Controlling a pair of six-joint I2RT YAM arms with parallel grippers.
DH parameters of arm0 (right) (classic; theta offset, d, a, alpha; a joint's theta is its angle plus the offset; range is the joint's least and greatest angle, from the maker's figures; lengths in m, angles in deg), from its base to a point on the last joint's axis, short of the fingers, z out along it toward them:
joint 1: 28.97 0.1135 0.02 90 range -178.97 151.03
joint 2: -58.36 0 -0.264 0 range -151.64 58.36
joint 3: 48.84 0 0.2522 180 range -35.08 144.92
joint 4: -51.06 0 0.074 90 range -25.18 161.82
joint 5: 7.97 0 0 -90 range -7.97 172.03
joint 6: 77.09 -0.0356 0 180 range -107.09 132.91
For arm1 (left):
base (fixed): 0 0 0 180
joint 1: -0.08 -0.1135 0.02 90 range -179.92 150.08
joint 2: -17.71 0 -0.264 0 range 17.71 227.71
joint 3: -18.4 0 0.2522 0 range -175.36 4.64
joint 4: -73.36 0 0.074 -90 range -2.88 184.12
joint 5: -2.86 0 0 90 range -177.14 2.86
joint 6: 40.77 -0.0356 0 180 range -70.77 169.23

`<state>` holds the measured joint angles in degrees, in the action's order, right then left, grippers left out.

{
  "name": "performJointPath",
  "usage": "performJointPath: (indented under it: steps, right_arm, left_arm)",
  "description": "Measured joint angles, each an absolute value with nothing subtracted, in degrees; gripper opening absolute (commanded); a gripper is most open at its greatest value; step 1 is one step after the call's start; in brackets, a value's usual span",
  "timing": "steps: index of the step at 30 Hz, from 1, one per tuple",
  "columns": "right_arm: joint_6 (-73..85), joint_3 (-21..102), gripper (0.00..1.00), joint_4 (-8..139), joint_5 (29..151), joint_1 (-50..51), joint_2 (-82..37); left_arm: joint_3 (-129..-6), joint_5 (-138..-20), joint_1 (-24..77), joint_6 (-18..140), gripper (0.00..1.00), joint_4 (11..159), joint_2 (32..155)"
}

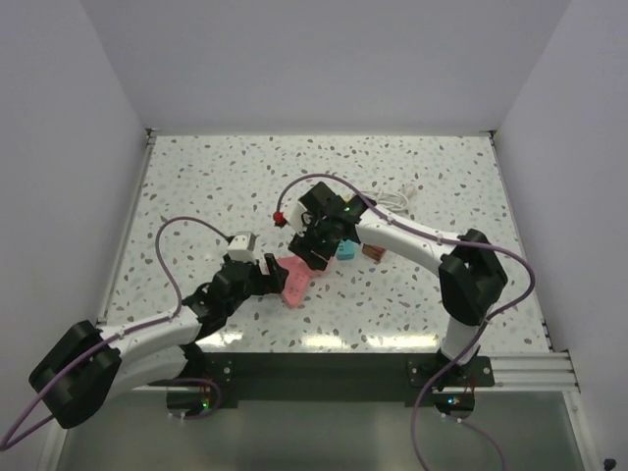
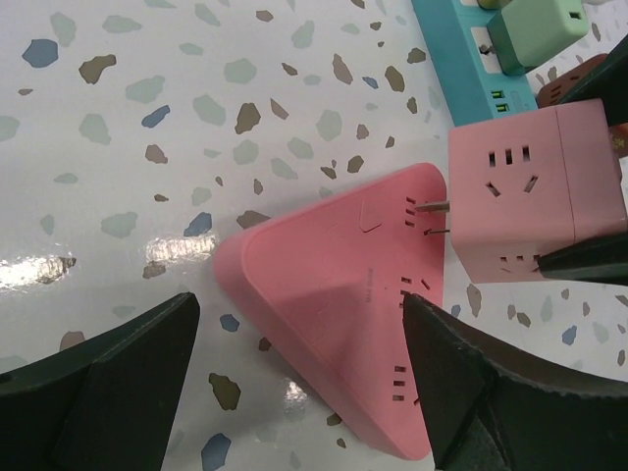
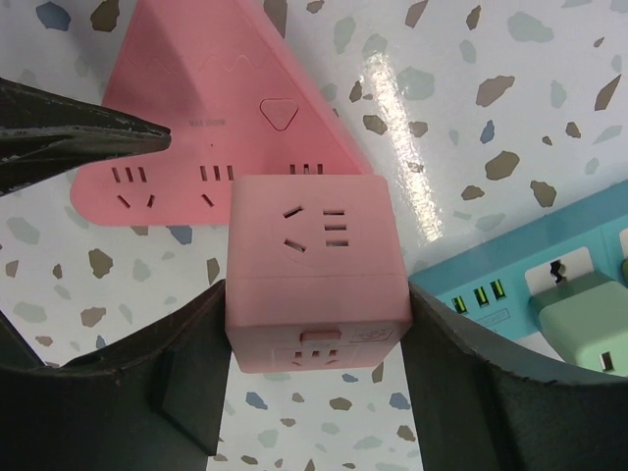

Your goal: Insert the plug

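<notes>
A pink triangular power strip [image 2: 324, 304] lies flat on the speckled table; it also shows in the top view [image 1: 292, 279] and the right wrist view [image 3: 186, 118]. My right gripper [image 3: 314, 294] is shut on a pink cube plug [image 3: 314, 260], which also shows in the left wrist view [image 2: 535, 201]. The cube's two metal prongs [image 2: 434, 218] reach the slots on the triangle's edge, with bare prong still showing between them. My left gripper [image 2: 299, 319] is open and straddles the triangle's near corner. Its right finger [image 2: 491, 392] is clear of the triangle's side and its left finger [image 2: 98, 392] is apart from it.
A teal power strip [image 3: 530, 280] with a green plug [image 3: 589, 314] in it lies just right of the cube; it also shows in the top view [image 1: 345, 250]. A brown object [image 1: 376, 253] lies in front of the right arm and a white cable [image 1: 392, 201] behind it.
</notes>
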<state>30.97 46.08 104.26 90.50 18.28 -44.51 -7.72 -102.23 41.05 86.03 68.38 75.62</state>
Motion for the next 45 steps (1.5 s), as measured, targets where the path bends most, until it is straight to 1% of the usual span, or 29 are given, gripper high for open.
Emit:
performJointPath:
  steps: [16, 22, 37, 45]
  right_arm:
    - [31.0, 48.4, 0.00, 105.7, 89.0, 18.8, -46.4]
    - [31.0, 49.6, 0.00, 106.9, 88.6, 19.0, -47.2]
    - [30.9, 49.8, 0.00, 108.5, 85.9, 20.0, -47.2]
    - [30.8, 49.8, 0.00, 109.7, 84.5, 20.5, -46.9]
  left_arm:
    - [-7.6, -99.9, 39.5, 85.3, 0.84, 66.3, 78.8]
    - [-7.6, -99.0, 38.9, 84.4, 0.81, 64.6, 80.1]
    - [-8.6, -96.7, 37.2, 82.4, 0.69, 59.7, 86.4]
    - [-10.1, -96.4, 36.8, 80.0, 0.68, 58.8, 88.0]
